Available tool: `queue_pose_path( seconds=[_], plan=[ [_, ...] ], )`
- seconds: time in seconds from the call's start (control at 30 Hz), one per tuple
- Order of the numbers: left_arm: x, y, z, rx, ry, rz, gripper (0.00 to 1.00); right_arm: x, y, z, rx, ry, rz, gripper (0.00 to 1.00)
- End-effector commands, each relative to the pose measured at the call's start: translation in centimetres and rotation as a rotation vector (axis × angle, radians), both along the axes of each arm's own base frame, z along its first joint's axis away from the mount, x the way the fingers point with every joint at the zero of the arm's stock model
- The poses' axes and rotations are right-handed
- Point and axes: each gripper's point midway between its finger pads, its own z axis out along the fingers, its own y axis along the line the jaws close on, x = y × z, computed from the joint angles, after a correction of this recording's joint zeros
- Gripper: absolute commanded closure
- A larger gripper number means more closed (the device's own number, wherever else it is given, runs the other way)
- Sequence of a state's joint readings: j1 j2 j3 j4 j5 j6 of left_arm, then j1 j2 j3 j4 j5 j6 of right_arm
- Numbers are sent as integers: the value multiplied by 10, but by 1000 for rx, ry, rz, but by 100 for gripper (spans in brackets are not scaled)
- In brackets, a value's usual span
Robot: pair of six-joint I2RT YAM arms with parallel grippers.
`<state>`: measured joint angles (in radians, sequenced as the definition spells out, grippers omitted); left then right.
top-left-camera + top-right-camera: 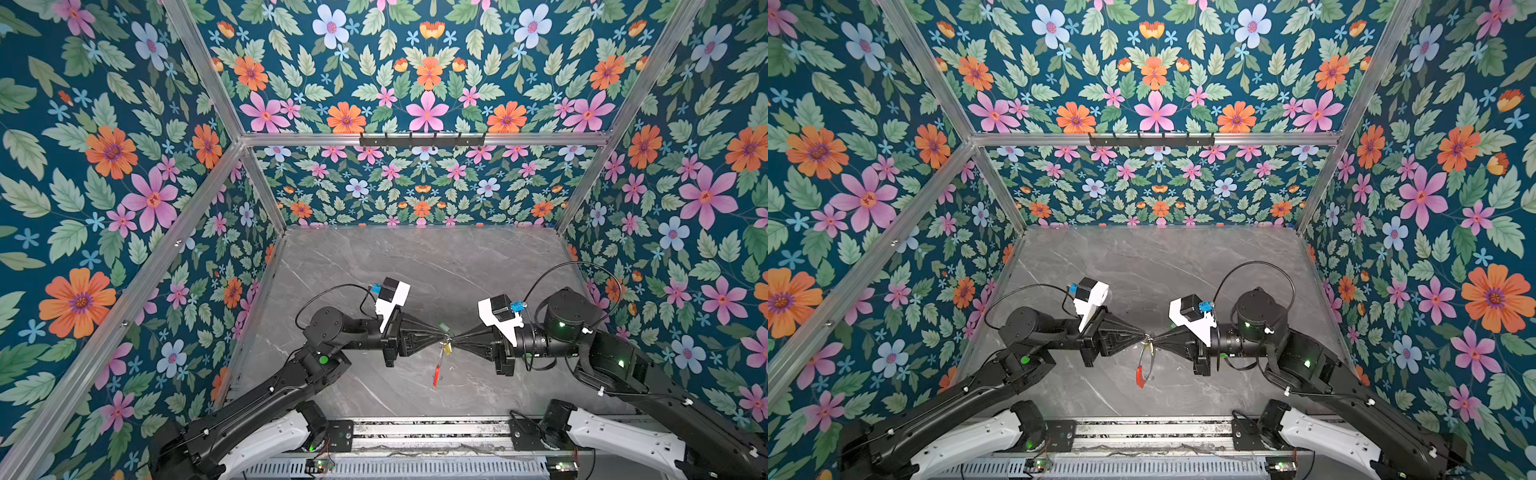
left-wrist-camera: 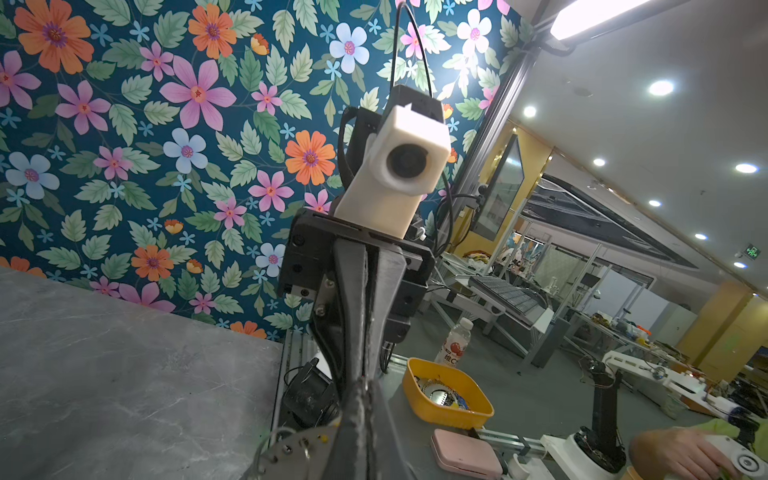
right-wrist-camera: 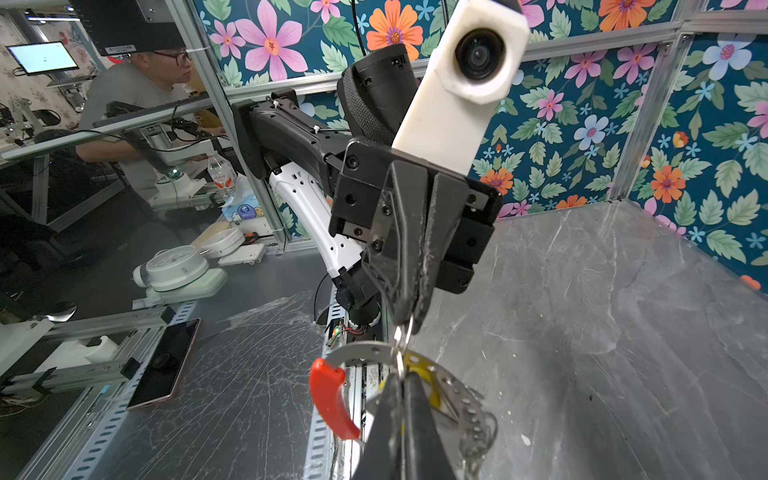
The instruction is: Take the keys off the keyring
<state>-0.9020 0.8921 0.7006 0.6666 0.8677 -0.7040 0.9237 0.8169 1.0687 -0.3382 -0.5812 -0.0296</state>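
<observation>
The keyring (image 3: 365, 348) hangs in the air from the spot where my two grippers meet tip to tip, over the near middle of the grey marbled table (image 1: 415, 270).

My left gripper (image 3: 409, 320) has its fingers pressed together and pinches a silvery bit (image 3: 400, 333) strung at the top of the hoop. I cannot tell whether that bit is a key's head or a small loop. A speck of green tag (image 1: 444, 328) shows right at those tips in a top view.

My right gripper (image 3: 401, 376) is also pressed together, with its tips at the top of the hoop, close against the yellow tag (image 3: 422, 366). I cannot make out which piece of metal lies between them.

From that meeting point the hoop drops away below the tips, with the yellow tag dangling just under my right fingers. The red sleeve (image 1: 436, 376) sits on the hoop's low arc, farthest from both grips. In the right wrist view the grey band carries a row of holes, and thin small loops (image 3: 478, 432) dangle from it beside my right fingers.

Both arms reach in from opposite sides, roughly level, with their fingers pointing at each other.
</observation>
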Motion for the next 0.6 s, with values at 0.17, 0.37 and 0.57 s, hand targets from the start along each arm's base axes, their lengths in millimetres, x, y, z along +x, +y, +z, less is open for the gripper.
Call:
queue_pose_path(
  seconds=[0.17,0.37,0.57],
  plan=[
    [-3,6,16,-77,-41,2,100,-4,2,-3,-7,5,25,100],
    [-6,9,22,-105,-50,-1,100,-5,5,-15,-30,39,38,100],
    [-8,11,25,-125,-60,-9,100,-4,11,-23,-33,71,48,100]
  ],
)
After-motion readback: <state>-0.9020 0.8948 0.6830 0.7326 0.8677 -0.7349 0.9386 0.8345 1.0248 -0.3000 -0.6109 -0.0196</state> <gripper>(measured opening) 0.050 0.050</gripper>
